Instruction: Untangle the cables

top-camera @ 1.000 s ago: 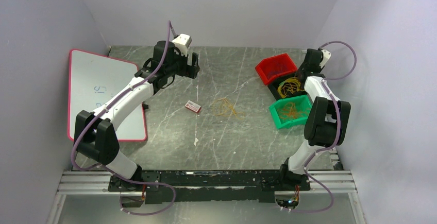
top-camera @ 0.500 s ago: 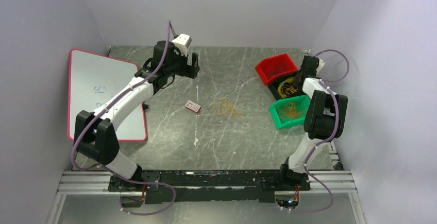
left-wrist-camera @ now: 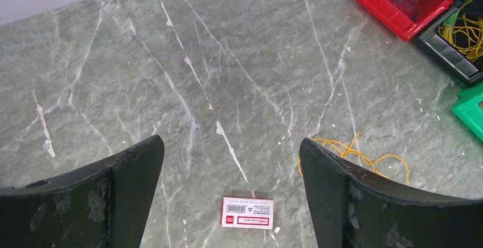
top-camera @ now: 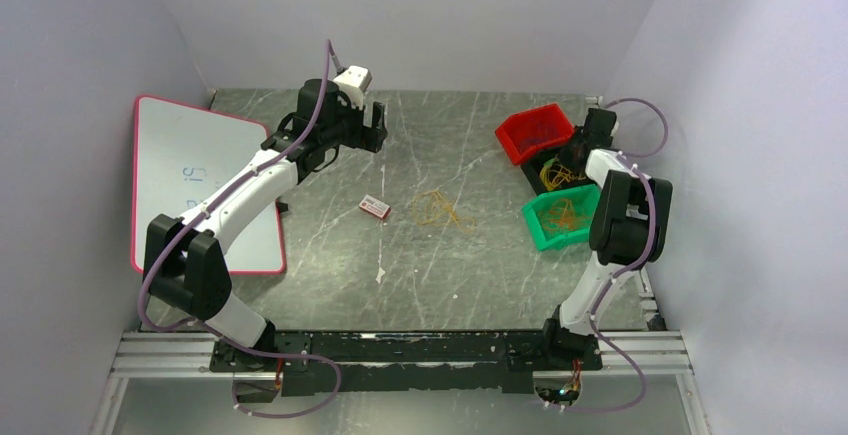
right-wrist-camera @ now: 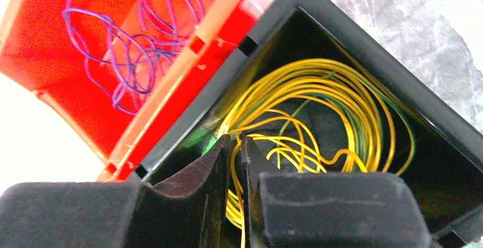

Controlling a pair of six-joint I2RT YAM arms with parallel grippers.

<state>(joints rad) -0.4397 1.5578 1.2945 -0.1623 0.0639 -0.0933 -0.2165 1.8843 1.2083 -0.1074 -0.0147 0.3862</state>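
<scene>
Cables (right-wrist-camera: 319,65) coiled round inside black bin (right-wrist-camera: 370,48)

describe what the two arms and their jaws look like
Both the left arm and the right arm have white tube-like links between bulky black joints, and a thin purple hose loops along each. A small white camera box sits at the left wrist. The jaws are broad, matte black slabs, scuffed with pale marks on the left pair. No lettering shows.

Left arm (top-camera: 240,190), right arm (top-camera: 600,285): white links, black joints | hoses (top-camera: 325,75): purple, thin | fingers (left-wrist-camera: 353,196): black, scuffed | bases: black, on silver rail (top-camera: 400,355)
</scene>
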